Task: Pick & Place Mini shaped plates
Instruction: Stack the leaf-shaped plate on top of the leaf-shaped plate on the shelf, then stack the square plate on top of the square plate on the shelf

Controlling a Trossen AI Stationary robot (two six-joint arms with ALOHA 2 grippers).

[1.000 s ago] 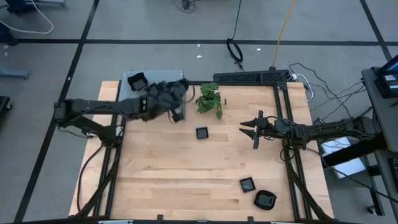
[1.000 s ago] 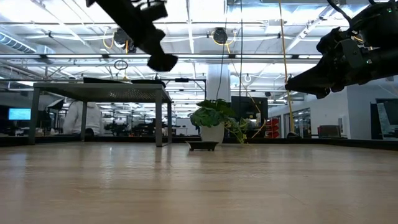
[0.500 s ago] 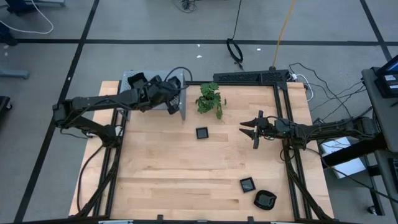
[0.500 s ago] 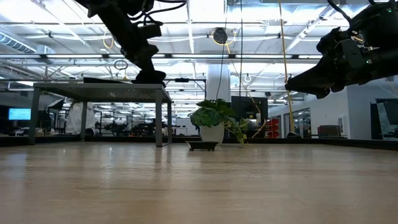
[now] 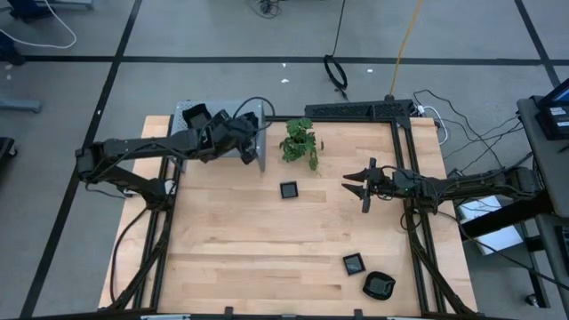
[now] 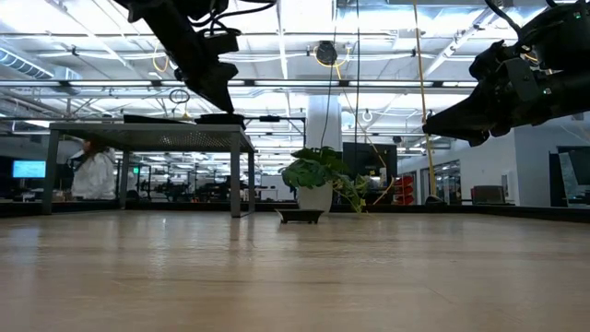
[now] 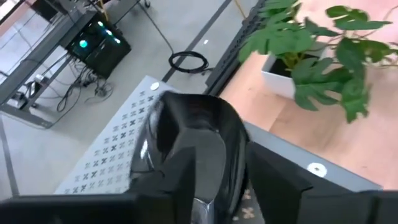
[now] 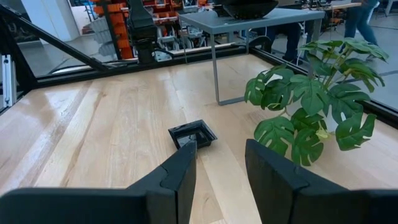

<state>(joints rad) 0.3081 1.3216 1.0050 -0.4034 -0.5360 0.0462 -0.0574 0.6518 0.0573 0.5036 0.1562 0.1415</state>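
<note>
My left gripper (image 5: 242, 135) hangs over the grey perforated box (image 5: 252, 112) at the table's far left, open. A glossy black mini plate (image 7: 196, 134) sits between its two fingers. In the low view this plate (image 6: 221, 118) lies flat on the box top (image 6: 147, 129). Another black plate (image 5: 196, 114) rests on the box's far left corner. Three more plates lie on the wood: a square one (image 5: 289, 189) near the plant, and two (image 5: 354, 263) (image 5: 379, 285) at the near right. My right gripper (image 5: 360, 185) waits open at the right. My left gripper's fingers (image 7: 280, 180) stand on either side of the black plate, slanting down from the near left. I cannot tell whether they touch its rim (image 7: 239, 143). The plate lies on the box top.
A small green plant in a white pot (image 5: 300, 140) stands just right of the grey box. A black frame runs along the table's far right and right edges (image 5: 360, 110). Bare wood spreads across the table's middle and near left (image 5: 231, 249).
My left gripper has moved a little over the grey box, and gone down slightly toward its top. The black plate went with it and now lies flat on the box top, with the fingertips a little above it.
</note>
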